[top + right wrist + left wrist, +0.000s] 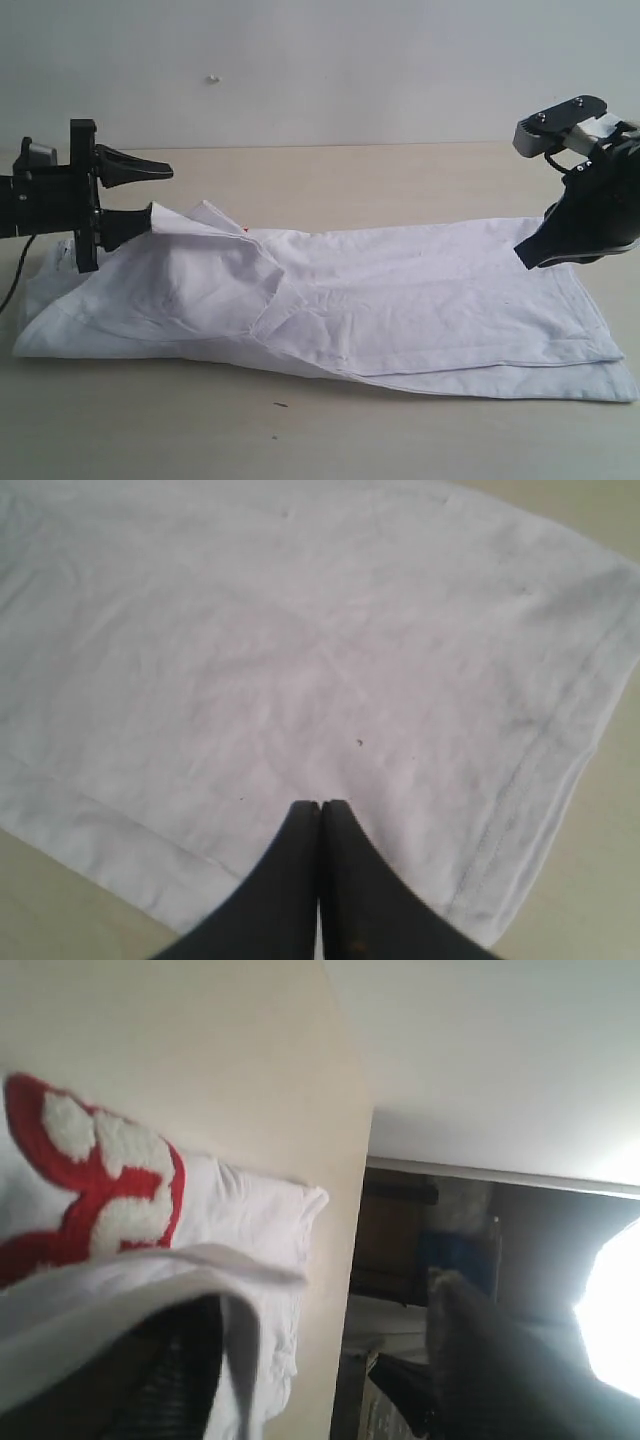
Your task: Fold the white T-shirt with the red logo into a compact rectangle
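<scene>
The white T-shirt (pixel 400 290) lies on the table, folded lengthwise into a long band. My left gripper (pixel 160 195) is at its left end, jaws wide apart. Its lower finger (pixel 128 226) sits under a raised flap of cloth that drapes over it; the upper finger is bare. In the left wrist view the red logo (pixel 95 1190) shows on the shirt beyond the left gripper (pixel 320 1360), partly hidden by the draped flap. My right gripper (pixel 522 255) hovers over the shirt's right end, shut with nothing in it. The right wrist view shows the right gripper (pixel 322 806) above plain cloth (pixel 300 650) near the hem.
The beige table (pixel 400 170) extends behind and in front of the shirt, with a white wall behind. The table's edge (pixel 355 1260) runs beyond the shirt's right end, with dark furniture (pixel 450 1230) below.
</scene>
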